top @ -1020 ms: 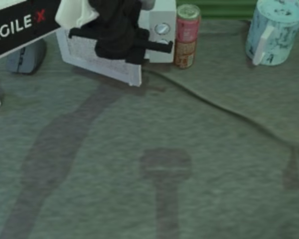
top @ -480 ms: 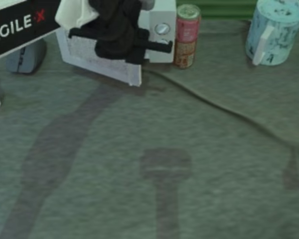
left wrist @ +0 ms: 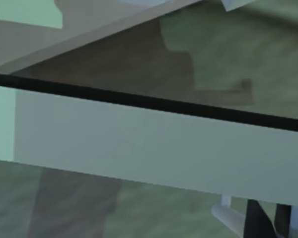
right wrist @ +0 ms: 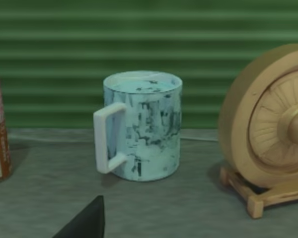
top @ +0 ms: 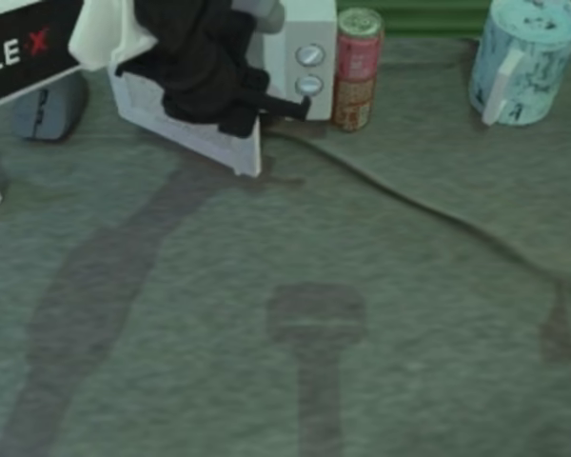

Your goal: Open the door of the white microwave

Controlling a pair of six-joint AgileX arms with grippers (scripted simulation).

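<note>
The white microwave (top: pixel 309 29) stands at the table's far edge, left of centre, both silver knobs showing. Its door (top: pixel 200 133) stands swung out on its left hinge, the free edge toward the table's front. My left gripper (top: pixel 243 114) hangs over that free edge. In the left wrist view the door (left wrist: pixel 159 144) fills the picture as a pale band. The grey handle bar (left wrist: pixel 228 217) runs to my black fingers (left wrist: pixel 253 220), shut on it. My right gripper is outside the top view; its wrist view shows a single black fingertip (right wrist: pixel 89 223).
A red drink can (top: pixel 358 67) stands right against the microwave's right side. A pale marbled mug (top: pixel 523 62) is at the far right, a grey mouse (top: pixel 48 105) at the far left. A wooden wheel ornament (right wrist: pixel 273 129) stands beside the mug (right wrist: pixel 141 124).
The door has swung further open, its free edge coming left and forward. My left gripper moved left with it, uncovering the lower knob. The right arm has not moved.
</note>
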